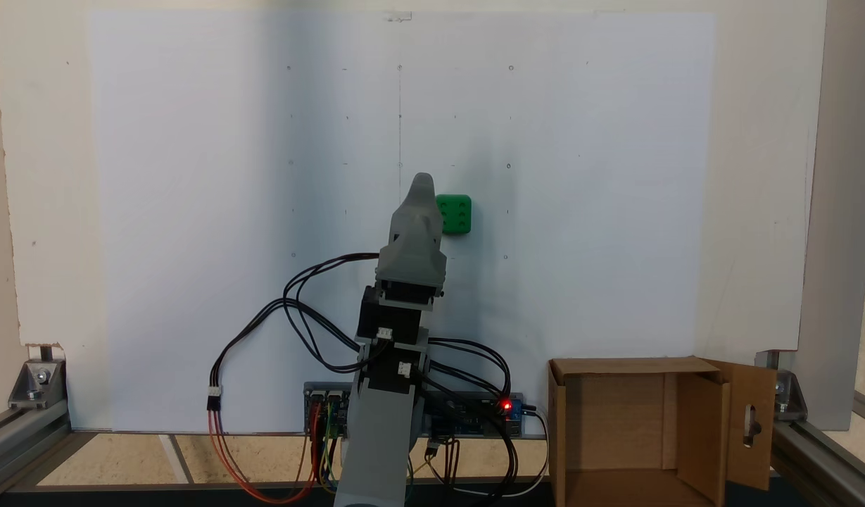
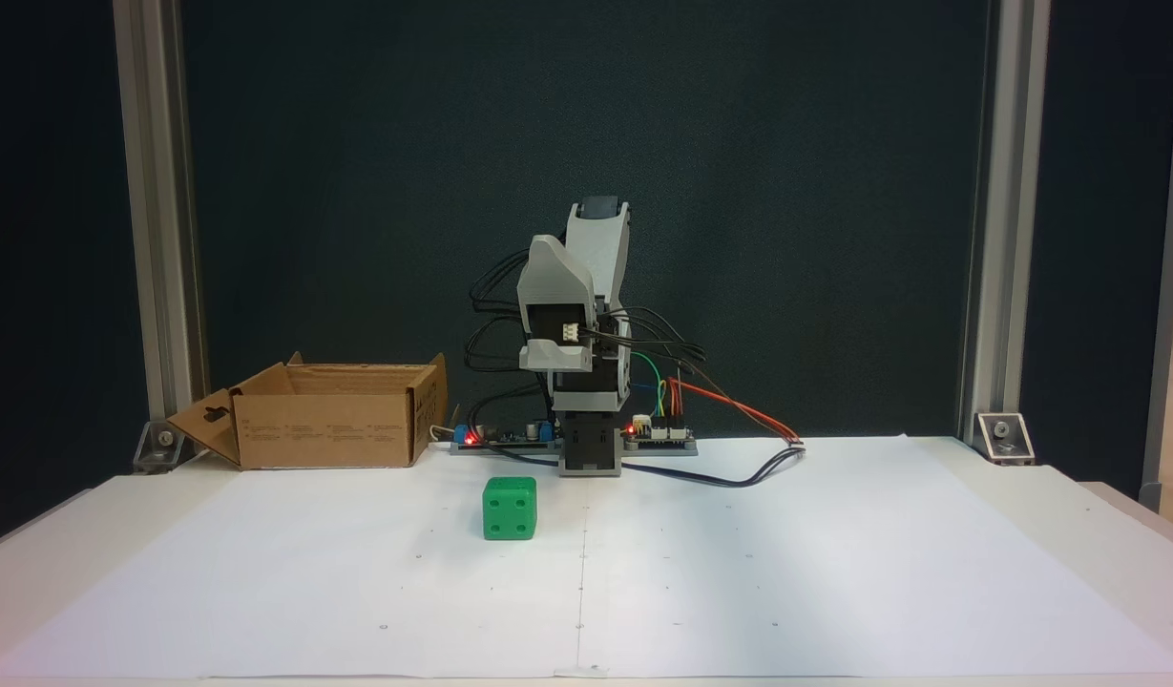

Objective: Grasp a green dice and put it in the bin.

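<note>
The green dice [image 1: 453, 214] [image 2: 510, 509] sits on the white paper, a short way in front of the arm's base. The arm is folded up over its base. In a fixed view from above, my grey gripper [image 1: 423, 184] points away from the base, with its tip just left of the dice. The fixed view from the front shows the folded arm [image 2: 586, 296] raised well above and behind the dice, not touching it. Only one grey tip shows, so the jaws' state is unclear. The bin [image 1: 699, 422] [image 2: 328, 429], a brown cardboard box with open flaps, stands beside the base.
A controller board with red lights [image 1: 502, 408] [image 2: 548, 437] and loose cables [image 1: 291, 303] [image 2: 739, 458] lie around the base. Aluminium frame posts [image 2: 157, 239] stand at the table's corners. White paper [image 2: 786, 572] covers the table.
</note>
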